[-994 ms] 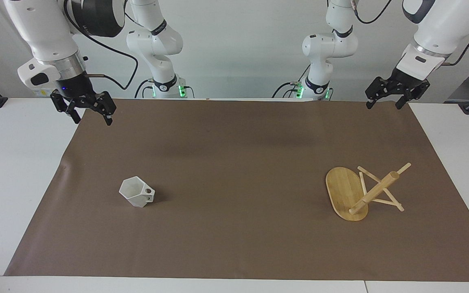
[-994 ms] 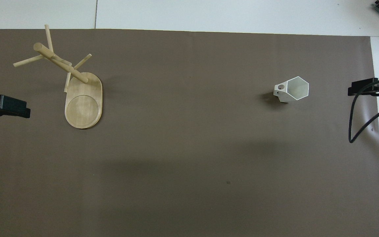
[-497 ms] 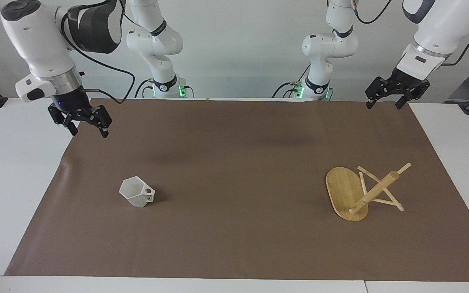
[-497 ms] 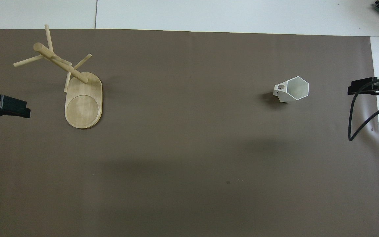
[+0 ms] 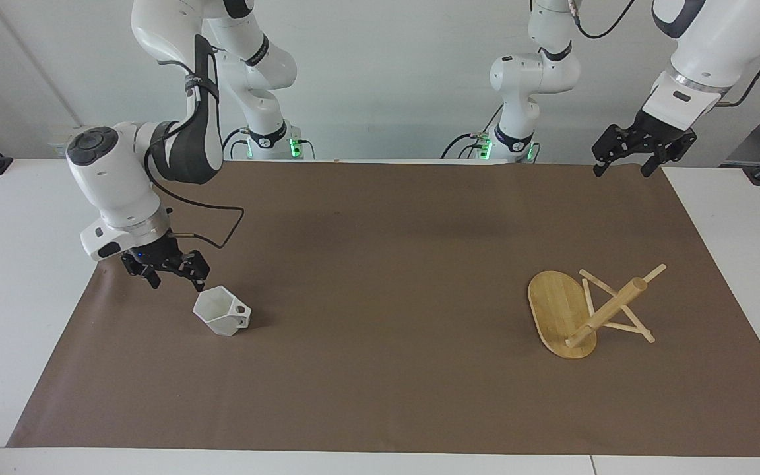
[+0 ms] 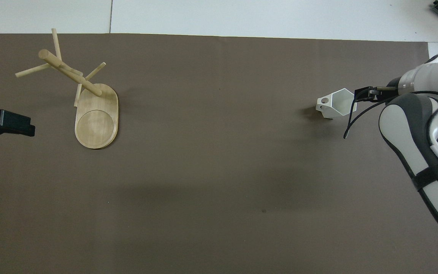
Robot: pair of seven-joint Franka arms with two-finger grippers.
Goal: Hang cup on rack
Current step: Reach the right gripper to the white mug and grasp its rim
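The cup is seen standing on the brown mat, toward the right arm's end of the table, its hexagonal rim tipped a little and its pierced handle turned toward the rack. All other places are given from this cup.

The right gripper is held low just beside the cup, on the side away from the rack and slightly nearer to the robots. Its fingers are spread apart and nothing is held between them — one fingertip lies close to the cup's rim, but whether contact is made cannot be told. In the overhead view the gripper's black tip is seen at the cup's rim edge.

The rack is found well apart from the cup, toward the left arm's end of the mat, about as far from the robots as the cup. In the facing view its post appears slanted across the oval base, with thin pegs crossing it; whether it stands upright is not settled by that view.

The left gripper is kept waiting in the air over the mat's left edge — well apart from the cup. Its fingers are parted and nothing is gripped.
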